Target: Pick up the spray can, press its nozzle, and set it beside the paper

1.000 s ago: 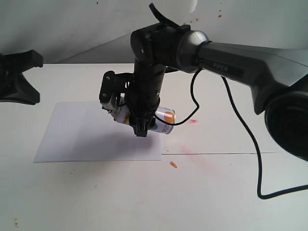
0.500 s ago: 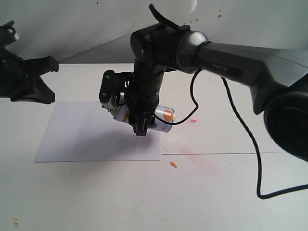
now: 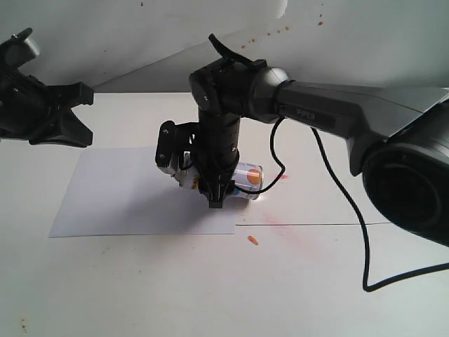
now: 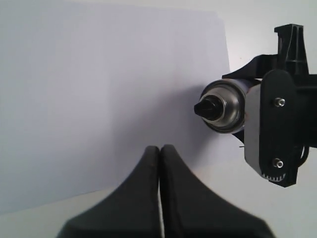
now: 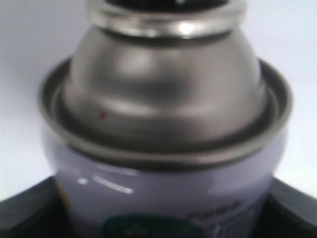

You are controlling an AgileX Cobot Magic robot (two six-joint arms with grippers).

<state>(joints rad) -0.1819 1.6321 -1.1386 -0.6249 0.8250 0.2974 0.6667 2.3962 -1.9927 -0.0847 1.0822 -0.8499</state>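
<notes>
The spray can (image 3: pixel 247 181) is held sideways in my right gripper (image 3: pixel 212 188), which is shut on its white body just above the right edge of the paper (image 3: pixel 126 196). In the right wrist view the can's silver shoulder (image 5: pixel 163 89) fills the picture, with dark fingers (image 5: pixel 22 215) at either side. The left wrist view looks at the black nozzle (image 4: pixel 208 108) end-on, in the silver dome (image 4: pixel 229 105), over the paper (image 4: pixel 99 84). My left gripper (image 4: pixel 159 149) is shut and holds nothing; it hangs to the far left (image 3: pixel 78 112), apart from the can.
Red stains (image 3: pixel 280 177) and a small orange scrap (image 3: pixel 252 241) mark the white table right of the paper. A black cable (image 3: pixel 365 239) loops down from the right arm. A pale wall stands behind the table.
The right arm has sunk lower and shifted slightly right with the can. The left gripper has come further in from the left edge, toward the can.
</notes>
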